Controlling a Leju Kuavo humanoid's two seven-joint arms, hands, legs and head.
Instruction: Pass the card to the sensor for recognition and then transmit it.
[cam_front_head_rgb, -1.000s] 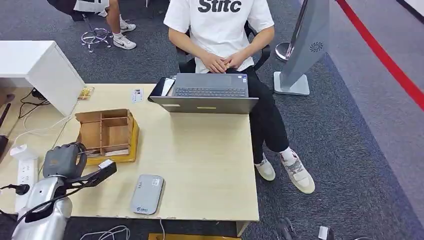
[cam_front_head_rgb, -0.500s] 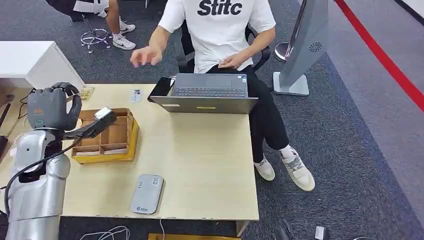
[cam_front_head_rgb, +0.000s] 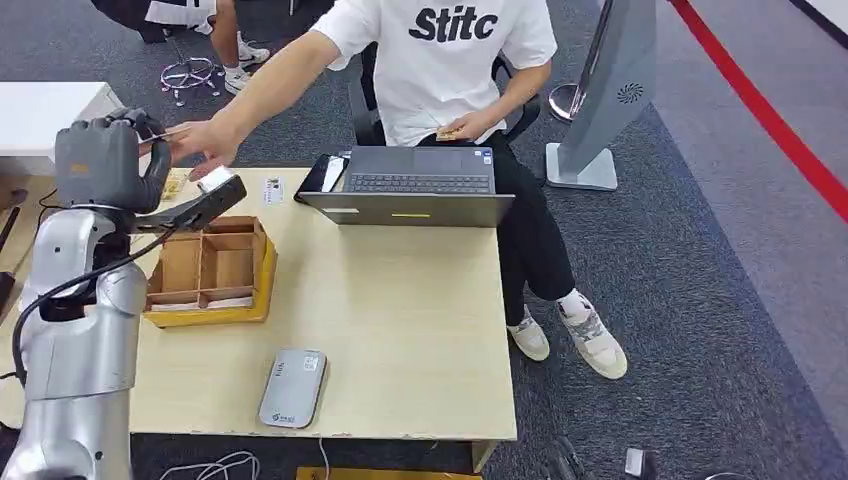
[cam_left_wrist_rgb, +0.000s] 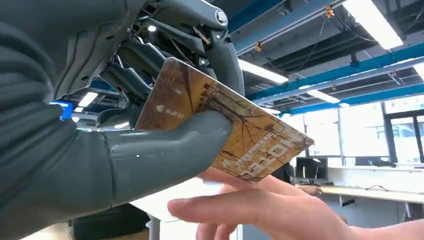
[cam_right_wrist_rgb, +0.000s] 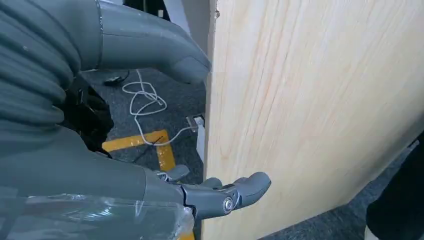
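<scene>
The left hand (cam_front_head_rgb: 105, 165) pinches a brown tree-printed card (cam_left_wrist_rgb: 222, 127) above the desk's (cam_front_head_rgb: 400, 300) far left corner; a person's hand (cam_front_head_rgb: 200, 145) reaches beside it. The right hand (cam_right_wrist_rgb: 150, 150) hangs open off the desk's edge.

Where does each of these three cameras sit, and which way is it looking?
Head view: high on the robot, looking down at the table; left arm and left hand show.
Left wrist view: behind the left hand, facing up to the ceiling; it holds the card above a person's hand.
Right wrist view: behind the right hand, beside the table edge.
Both head and left wrist views share the person's hand.
</scene>
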